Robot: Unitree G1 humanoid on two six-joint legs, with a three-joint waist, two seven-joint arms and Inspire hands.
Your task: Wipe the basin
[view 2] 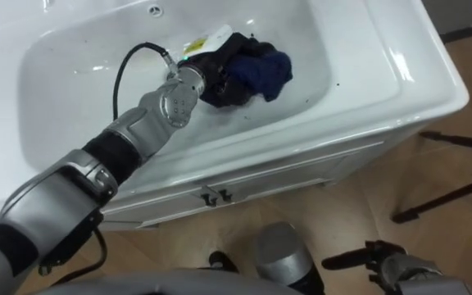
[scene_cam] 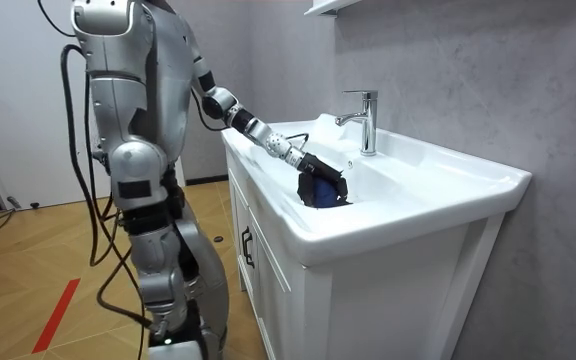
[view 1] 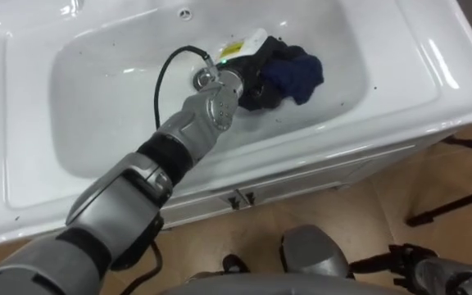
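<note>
Faucet [scene_cam: 366,118] at back rim, basin [view 1: 97,123] holding 1 blue cloth [view 1: 293,74], we see left hand [view 1: 215,106] clenched on it.

Silver-grey shells, black at the joints, run to the left hand [view 1: 218,102], where a black cable loops.

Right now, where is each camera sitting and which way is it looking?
Left eye view: on the robot's head, looking down into the white ceramic basin; its left hand grips the dark blue cloth.
Right eye view: just beside it, same downward look, same arm.
Room view: off to the side, facing the whole standing robot.
All three share basin, hand and cloth.
</note>
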